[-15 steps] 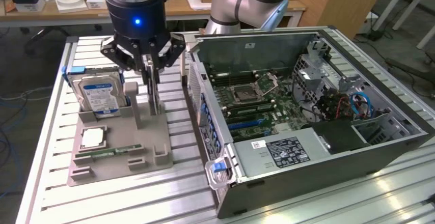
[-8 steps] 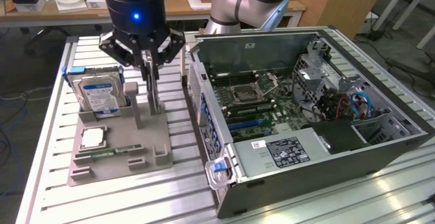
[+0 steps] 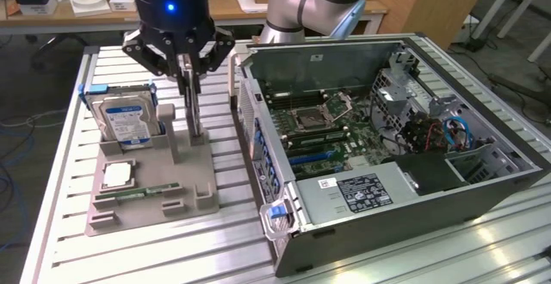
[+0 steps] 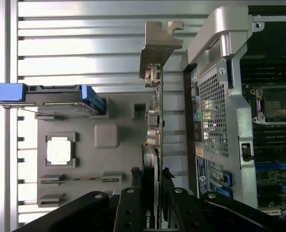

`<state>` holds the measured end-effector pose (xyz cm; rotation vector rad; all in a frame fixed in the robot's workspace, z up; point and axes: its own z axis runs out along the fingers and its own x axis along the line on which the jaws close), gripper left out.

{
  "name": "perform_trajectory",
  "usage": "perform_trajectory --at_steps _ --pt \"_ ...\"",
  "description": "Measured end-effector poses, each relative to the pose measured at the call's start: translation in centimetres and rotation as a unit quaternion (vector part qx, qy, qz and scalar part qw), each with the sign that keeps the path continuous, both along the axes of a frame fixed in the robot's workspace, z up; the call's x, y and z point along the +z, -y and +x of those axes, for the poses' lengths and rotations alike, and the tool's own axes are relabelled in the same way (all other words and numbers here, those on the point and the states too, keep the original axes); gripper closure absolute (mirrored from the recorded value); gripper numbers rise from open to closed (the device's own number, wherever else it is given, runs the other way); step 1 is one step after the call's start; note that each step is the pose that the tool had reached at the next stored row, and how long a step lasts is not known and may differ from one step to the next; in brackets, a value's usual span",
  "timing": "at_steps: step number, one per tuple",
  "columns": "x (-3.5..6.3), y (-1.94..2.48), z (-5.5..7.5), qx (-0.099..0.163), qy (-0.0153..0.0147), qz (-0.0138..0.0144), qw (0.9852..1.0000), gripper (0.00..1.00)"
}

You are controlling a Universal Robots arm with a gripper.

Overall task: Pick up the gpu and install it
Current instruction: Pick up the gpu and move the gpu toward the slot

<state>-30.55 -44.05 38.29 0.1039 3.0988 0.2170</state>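
The hand (image 3: 190,77) was clamped on the thin black gpu card (image 3: 196,113), upright over the grey plastic holder (image 3: 151,210), between the blue-labelled silver hard drive (image 3: 128,119) and the open black computer case (image 3: 404,229).

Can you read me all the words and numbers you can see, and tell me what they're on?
"NVIDIA": printed sideways on the black edge of the gpu.
Blue label on the hard drive: too small to read.
Black label on the power supply: too small to read.
The white sticker beside it: too small to read.
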Motion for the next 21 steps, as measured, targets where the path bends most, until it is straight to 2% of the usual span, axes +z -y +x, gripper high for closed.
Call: perform_trajectory --at_steps 21 --pt "3.77 0.00 0.0 0.000 0.0000 0.0048 1.0000 0.74"
